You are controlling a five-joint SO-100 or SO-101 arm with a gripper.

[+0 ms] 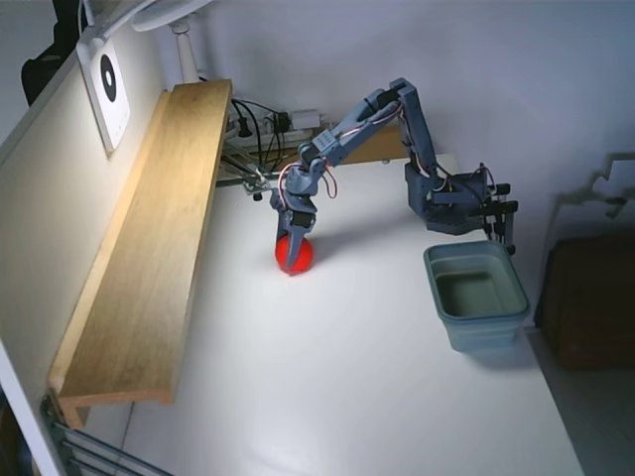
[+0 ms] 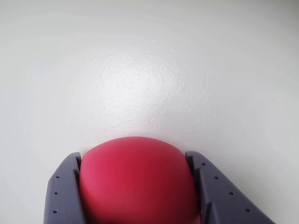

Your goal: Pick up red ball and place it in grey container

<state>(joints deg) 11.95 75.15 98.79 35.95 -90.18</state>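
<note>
A: Red, smooth, glossy: how will the red ball handle?

B: Likely light, rigid and slippery. In the wrist view the hand pinches it at 9 and 3 o'clock, across its widest part.

A: Location?

B: On the white worktop. In the fixed view the grey container sits well apart, at 3 o'clock.

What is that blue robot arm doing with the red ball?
The robot arm's hand is reaching down over the red ball on the white table. In the wrist view, its two fingers sit snug against both sides of the ball, so it looks like it is grabbing it. The ball seems to be down at the table. The grey container waits empty, off to the right in the fixed view.
</note>
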